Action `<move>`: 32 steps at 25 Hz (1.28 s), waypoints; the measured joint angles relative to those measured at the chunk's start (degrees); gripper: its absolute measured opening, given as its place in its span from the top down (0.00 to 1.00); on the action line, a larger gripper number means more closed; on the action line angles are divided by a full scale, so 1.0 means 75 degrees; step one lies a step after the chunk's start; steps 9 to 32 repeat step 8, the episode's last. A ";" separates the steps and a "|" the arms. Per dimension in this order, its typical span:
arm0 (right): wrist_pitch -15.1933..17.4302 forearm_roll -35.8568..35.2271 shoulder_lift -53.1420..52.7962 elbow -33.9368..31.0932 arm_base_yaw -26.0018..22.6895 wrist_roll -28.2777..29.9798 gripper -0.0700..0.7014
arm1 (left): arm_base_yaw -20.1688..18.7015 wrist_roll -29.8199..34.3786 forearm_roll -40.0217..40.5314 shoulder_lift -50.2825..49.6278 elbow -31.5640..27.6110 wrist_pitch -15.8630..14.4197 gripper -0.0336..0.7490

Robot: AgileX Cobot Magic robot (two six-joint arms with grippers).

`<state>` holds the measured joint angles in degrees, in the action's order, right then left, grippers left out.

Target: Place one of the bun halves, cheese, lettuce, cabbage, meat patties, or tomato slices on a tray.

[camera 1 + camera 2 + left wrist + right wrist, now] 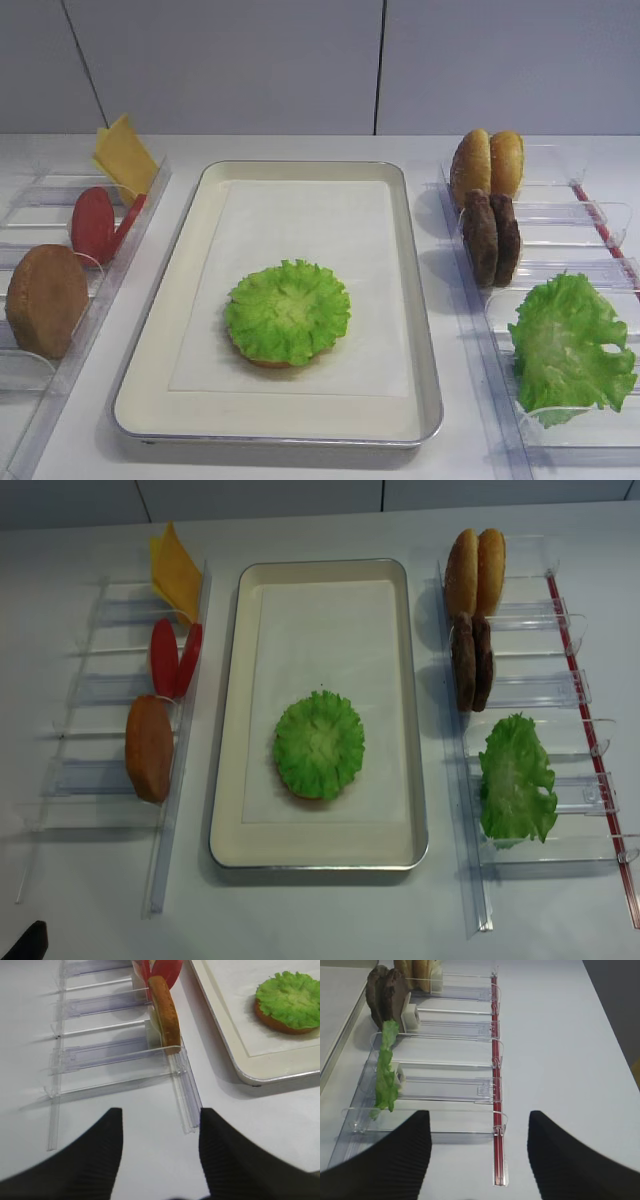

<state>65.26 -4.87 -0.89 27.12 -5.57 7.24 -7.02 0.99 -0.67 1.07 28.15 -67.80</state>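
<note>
The cream tray (300,425) lies in the middle, and on its paper the frilly lettuce (287,310) sits on a bun half (270,1019). The left rack holds cheese (125,155), tomato slices (93,225) and another bun half (45,300), all on edge. In the right rack stand two bun halves (487,165), two meat patties (491,238) and the large cabbage leaf (570,345). My left gripper (160,1112) hangs open and empty over bare table near the left rack's front end. My right gripper (479,1115) is open and empty over the right rack's front end.
Clear plastic racks flank the tray, the left rack (100,695) and the right rack (560,695). A red strip (495,1060) runs along the right rack's outer side. White table surrounds everything, and a grey wall (320,60) stands behind.
</note>
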 joint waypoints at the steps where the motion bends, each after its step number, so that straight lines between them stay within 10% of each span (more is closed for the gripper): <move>1: 0.0000 0.0000 0.0000 0.0000 0.0000 0.0000 0.34 | 0.0000 0.0000 0.0000 0.0000 0.0000 0.0000 0.54; 32: 0.0000 0.0000 0.0000 0.0000 0.0000 0.0000 0.34 | 0.0000 0.0000 0.0000 0.0000 0.0000 0.0000 0.54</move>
